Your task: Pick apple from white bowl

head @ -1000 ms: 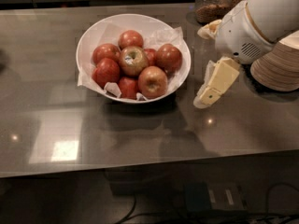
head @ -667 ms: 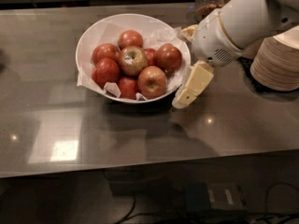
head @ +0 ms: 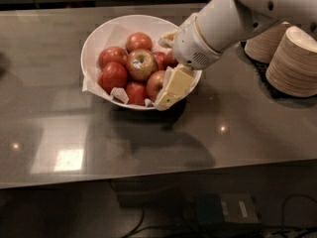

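1. Camera view shows you the main change: the gripper (head: pixel 166 69) has come from the counter (head: pixel 69 133) on the right of the white bowl (head: pixel 101 36) and now hangs over the right part of the bowl.
2. The gripper is wide open and has hold of nothing. One pale finger crosses the near right rim of the bowl. The other shows at the far right rim. A red apple (head: pixel 171 58) on the right side of the bowl sits between them.
3. The apple (head: pixel 141 64) you want is the palest one. It lies on top of the pile, near the middle of the bowl, with its stem up. It is apart from the gripper, just to the left of it.
4. Compared with one second ago, the arm covers more of the right rim of the bowl, and the bowl and its apples seem to lie as they did. The stacked paper bowls (head: pixel 294 58), well to the right of the white bowl, are now free of the arm.
5. For the task, I judge this as the approach step, nearly finished but with no grasp yet. You probably need to bring the gripper a little more toward the middle of the bowl, so that the pale apple, and not the red one, comes between the jaws.
6. One risk: the near finger may catch the crumpled paper at the rim of the bowl or push the rim.
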Controlling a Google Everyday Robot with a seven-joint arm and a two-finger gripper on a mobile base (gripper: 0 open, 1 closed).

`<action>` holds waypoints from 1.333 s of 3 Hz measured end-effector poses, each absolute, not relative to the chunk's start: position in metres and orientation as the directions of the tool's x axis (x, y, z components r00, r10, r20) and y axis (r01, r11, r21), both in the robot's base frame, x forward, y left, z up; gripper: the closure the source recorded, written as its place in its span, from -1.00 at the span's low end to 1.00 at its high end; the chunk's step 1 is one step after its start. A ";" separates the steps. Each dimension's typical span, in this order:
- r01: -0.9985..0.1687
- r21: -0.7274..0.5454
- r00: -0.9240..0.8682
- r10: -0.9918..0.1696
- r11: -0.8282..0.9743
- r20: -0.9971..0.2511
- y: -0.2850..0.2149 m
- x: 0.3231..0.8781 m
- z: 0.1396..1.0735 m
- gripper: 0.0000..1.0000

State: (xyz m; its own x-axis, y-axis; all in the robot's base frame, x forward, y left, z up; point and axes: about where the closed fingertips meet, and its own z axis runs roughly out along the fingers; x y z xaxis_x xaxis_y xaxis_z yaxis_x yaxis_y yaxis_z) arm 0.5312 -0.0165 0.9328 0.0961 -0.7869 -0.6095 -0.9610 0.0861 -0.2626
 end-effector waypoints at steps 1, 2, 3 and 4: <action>-0.953 -0.291 0.113 -0.788 0.086 -0.605 -0.005 0.538 0.938 -0.76; -0.944 -0.316 0.118 -0.792 0.098 -0.599 0.003 0.544 0.941 -0.62; -0.934 -0.340 0.120 -0.796 0.112 -0.593 0.008 0.550 0.945 -0.46; -0.925 -0.357 0.115 -0.797 0.132 -0.593 0.013 0.556 0.946 -0.38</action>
State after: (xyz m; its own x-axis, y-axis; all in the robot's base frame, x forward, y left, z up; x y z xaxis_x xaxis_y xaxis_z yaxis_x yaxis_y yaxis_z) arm 0.5558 0.0128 0.9457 0.1150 -0.7971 -0.5927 -0.9247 0.1321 -0.3570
